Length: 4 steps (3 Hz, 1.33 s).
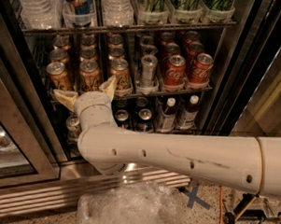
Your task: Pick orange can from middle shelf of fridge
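The fridge (22, 141) stands open in front of me. Several orange cans fill the left part of its middle shelf (178, 92) in three columns. The front ones are at the left (58, 75), the middle (89, 75) and the right (120, 74). My gripper (87, 92) is open just in front of the shelf's rail, level with the lower half of the middle front orange can. One beige fingertip (65, 99) points left below the left can. The other (109, 86) points up between the middle and right cans. It holds nothing.
A slim silver can (148, 70) and red Coca-Cola cans (175, 71) stand right of the orange cans. Dark cans and bottles (167, 113) fill the lower shelf. Water bottles (117, 7) stand above. A glass door (8, 145) is at the left. Crumpled plastic (131, 209) lies on the floor.
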Motion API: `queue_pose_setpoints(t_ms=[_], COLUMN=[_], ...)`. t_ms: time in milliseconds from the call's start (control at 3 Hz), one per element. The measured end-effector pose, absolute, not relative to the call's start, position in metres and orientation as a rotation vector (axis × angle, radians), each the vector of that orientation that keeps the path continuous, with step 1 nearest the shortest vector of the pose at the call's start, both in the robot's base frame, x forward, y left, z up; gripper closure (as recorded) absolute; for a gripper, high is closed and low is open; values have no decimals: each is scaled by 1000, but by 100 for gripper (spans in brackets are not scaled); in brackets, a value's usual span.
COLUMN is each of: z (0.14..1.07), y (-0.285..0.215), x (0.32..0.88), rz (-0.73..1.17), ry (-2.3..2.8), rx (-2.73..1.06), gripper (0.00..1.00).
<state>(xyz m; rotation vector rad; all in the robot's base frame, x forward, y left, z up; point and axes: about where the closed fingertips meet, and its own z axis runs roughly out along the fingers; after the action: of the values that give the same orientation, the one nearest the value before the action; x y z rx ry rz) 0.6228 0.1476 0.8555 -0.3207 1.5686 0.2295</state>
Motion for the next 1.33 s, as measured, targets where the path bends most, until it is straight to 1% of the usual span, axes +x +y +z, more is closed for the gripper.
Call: queue_pose_setpoints(t_ms=[333, 667, 1000, 1333], z=[852, 852, 858, 870], y=[144, 144, 143, 146], x=[627, 628, 646, 665], rz=[224, 223, 187, 158], ry=[1580, 1581, 1607, 1630], rx=[-305, -304, -289, -274], gripper=[18, 18, 24, 24])
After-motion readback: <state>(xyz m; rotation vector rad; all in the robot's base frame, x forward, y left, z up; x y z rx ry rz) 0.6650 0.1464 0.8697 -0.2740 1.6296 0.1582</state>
